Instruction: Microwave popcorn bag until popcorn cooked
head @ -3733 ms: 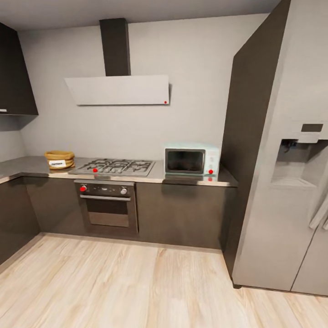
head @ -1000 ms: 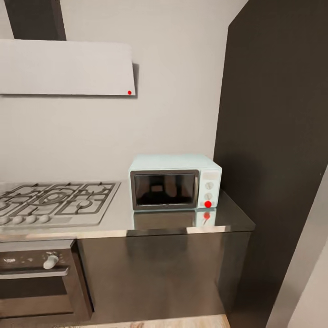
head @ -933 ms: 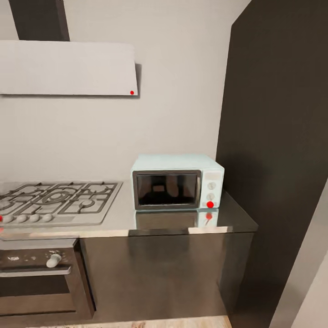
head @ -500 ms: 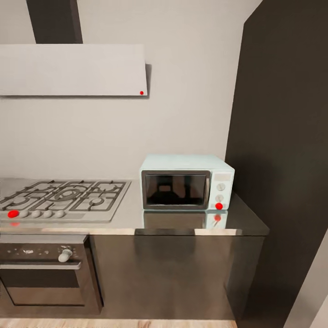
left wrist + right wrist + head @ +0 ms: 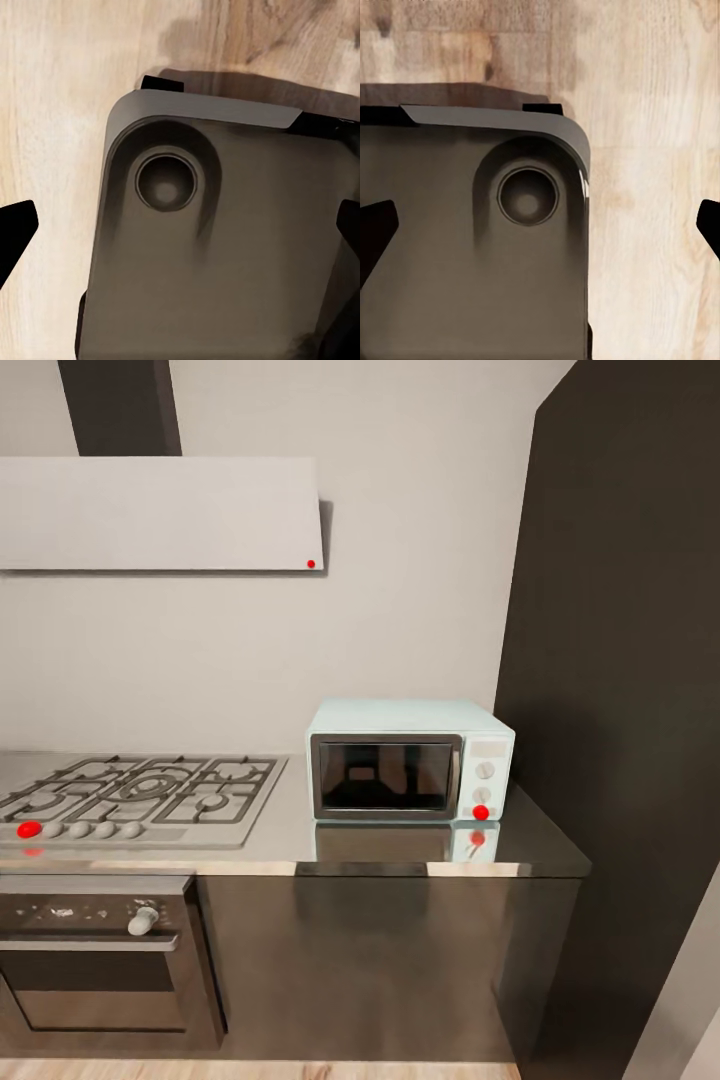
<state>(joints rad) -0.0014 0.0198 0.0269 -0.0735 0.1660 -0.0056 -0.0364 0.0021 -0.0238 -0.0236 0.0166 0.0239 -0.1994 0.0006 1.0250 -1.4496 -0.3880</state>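
In the head view, the microwave (image 5: 410, 760) is seen standing on the desk (image 5: 400, 850), at about 5 o'clock from the picture's centre, close against the grey wall. Its dark glass door is shut, and a panel with two round knobs and a red indicator light (image 5: 481, 812) is carried at its 3 o'clock side. The microwave's front is mirrored in the reflective desk surface just before it. A tall dark panel (image 5: 620, 710) rises at 3 o'clock of the microwave, near it but not touching.

At 9 o'clock of the microwave, a steel gas hob (image 5: 135, 795) with dark grates is set into the desk, with a row of knobs along its front edge, the outermost of them red (image 5: 29, 828). Below the hob a built-in oven (image 5: 95, 950) is fitted among the dark glossy cabinets. A white hood (image 5: 160, 513) with a small red dot is mounted on the wall at 11 o'clock, under a dark flue.

In the left wrist view, the left gripper (image 5: 180, 232) is shown with its dark fingertips wide apart at the picture's edges, nothing between them; a grey part of the robot's base (image 5: 225, 247) and the light wood floor (image 5: 52, 112) lie beyond. In the right wrist view, the right gripper (image 5: 540, 225) is likewise spread wide and empty.
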